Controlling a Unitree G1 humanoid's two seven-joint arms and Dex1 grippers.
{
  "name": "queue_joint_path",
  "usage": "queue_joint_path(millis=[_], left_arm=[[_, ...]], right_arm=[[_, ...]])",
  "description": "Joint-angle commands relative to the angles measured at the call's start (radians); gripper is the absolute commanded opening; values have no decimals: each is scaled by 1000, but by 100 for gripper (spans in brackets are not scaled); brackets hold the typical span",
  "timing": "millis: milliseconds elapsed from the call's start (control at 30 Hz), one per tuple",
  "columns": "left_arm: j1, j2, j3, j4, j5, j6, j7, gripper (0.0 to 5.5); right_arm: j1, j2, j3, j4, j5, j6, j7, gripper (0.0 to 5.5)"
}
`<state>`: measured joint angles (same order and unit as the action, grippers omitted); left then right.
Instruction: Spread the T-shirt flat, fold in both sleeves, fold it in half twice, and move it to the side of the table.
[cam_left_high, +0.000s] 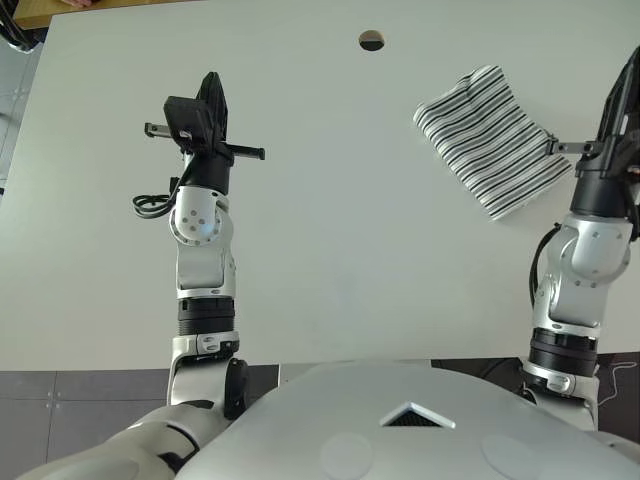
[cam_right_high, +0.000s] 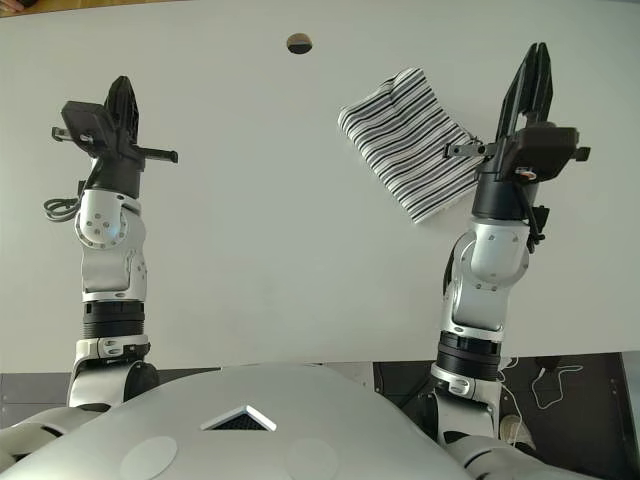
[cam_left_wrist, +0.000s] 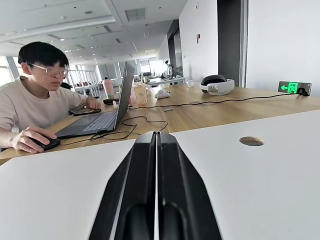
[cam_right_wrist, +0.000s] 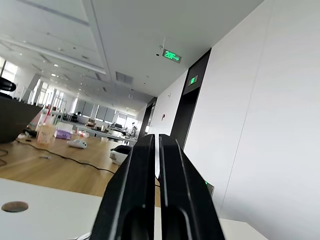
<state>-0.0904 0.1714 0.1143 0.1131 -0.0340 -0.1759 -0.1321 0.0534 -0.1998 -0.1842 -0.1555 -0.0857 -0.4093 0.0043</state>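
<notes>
**A:** What is being carried on the left?

**B:** Nothing. The left end effector (cam_left_high: 211, 82) is being held up over the left part of the counter (cam_left_high: 330, 250). Its two fingers (cam_left_wrist: 142, 175) are pressed together with nothing between them. No cloth is lying on that side, so it is probably being parked out of the way.

**A:** And where is the T-shirt being left?

**B:** The striped T-shirt (cam_right_high: 408, 140) is lying as a compact folded packet toward the far right of the counter, to the right of the round cable hole (cam_left_high: 371, 40). From that placement, the folding is being judged as done, and the move to the side as finished or nearly so.

**A:** Is it being gripped?

**B:** No. The right end effector (cam_right_high: 540, 52) is being held nearly level, tipped slightly up, just beside the packet's right edge. Its fingers (cam_right_wrist: 137, 190) are clenched on nothing, so the shirt is being supported by the counter alone.
</notes>
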Motion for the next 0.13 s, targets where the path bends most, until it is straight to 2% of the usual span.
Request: queue_joint_path(millis=[33, 133], left_arm=[[-30, 13, 12, 29, -17, 24, -7, 10], [-37, 12, 14, 44, -18, 21, -1, 10]], right_arm=[[-67, 18, -37, 43, -150, 94, -151, 14], [-93, 22, -19, 63, -221, 123, -213, 14]])
